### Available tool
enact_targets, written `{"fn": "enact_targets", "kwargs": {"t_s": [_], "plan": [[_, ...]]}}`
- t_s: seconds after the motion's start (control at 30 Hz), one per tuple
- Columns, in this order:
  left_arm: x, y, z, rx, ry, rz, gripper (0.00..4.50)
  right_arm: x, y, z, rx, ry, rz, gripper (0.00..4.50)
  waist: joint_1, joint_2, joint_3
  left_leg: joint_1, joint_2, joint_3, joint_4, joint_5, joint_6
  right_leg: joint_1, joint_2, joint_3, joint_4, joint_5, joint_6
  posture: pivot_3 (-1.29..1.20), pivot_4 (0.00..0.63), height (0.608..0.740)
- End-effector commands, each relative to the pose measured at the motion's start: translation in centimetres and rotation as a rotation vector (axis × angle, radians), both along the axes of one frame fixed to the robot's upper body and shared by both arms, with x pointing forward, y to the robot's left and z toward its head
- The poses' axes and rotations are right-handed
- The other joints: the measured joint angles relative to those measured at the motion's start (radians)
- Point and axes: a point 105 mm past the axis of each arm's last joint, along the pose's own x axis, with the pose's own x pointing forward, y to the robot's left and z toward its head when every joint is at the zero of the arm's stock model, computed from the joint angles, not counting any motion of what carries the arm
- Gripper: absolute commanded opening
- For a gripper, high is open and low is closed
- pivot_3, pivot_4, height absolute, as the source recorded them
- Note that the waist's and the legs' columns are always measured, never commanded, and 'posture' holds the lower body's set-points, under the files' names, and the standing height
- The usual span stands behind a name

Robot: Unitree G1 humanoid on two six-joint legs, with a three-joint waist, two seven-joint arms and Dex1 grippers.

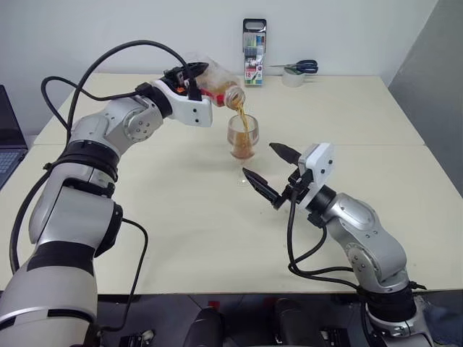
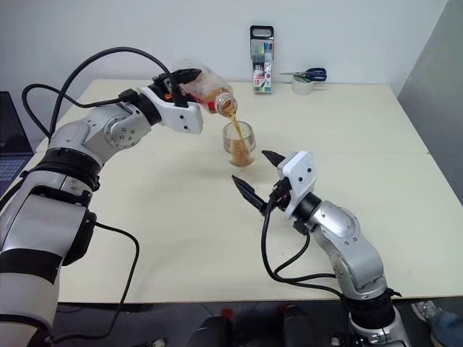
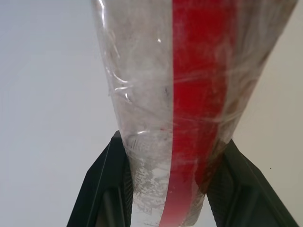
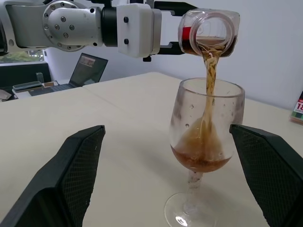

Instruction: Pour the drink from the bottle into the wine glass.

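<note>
While its two black fingers (image 3: 106, 189) clench the body of the bottle (image 1: 217, 82) from either side, the left gripper (image 1: 189, 78) holds it tipped over, mouth down and uncapped, just above the rim of the wine glass (image 1: 242, 139). From that mouth the drink (image 4: 209, 75) falls as a thin reddish-brown stream into the bowl, where a shallow pool has gathered at the bottom and the sides are wet with droplets. Some liquid also sits inside the bottle's neck. A red label strip runs along the clear, crinkled plastic between the fingers.

Nearer to the robot than the glass, the right gripper (image 1: 269, 173) has its fingers spread wide and released, holding nothing; both fingertips are short of the glass's stem and foot, close but not touching. The glass stands upright on the cream table (image 1: 181, 238).

Beyond the glass, at the far edge of the table, an upright pack of markers (image 1: 254, 53) stands against the wall. Just beside it, scissors (image 1: 300, 66) with blue handles lie on a roll of tape (image 1: 293, 78). Past the table's left edge, well apart from the glass, is a laptop (image 1: 7, 137).
</note>
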Motion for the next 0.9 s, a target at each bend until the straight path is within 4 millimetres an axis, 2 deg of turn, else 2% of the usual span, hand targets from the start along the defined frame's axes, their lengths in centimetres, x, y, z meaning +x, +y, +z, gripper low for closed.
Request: {"fn": "enact_targets", "kwargs": {"t_s": [0.03,0.9], "plan": [[-0.53,-0.08,2.99,-0.013,-0.089,-0.014,1.65,-0.54,0.12,1.08,0.020,-0.057,0.000,4.50,0.000,0.000,0.000,0.000,0.000,0.000,0.000,0.000,0.000,0.000,0.000,0.000,0.000,0.000,0.000,0.00,0.150,0.740],[-0.43,-0.23,3.45,-0.006,-0.105,-0.011,1.65,-0.37,0.62,0.87,0.027,-0.045,-0.009,4.50,0.000,0.000,0.000,0.000,0.000,0.000,0.000,0.000,0.000,0.000,0.000,0.000,0.000,0.000,0.000,0.00,0.150,0.740]]}}
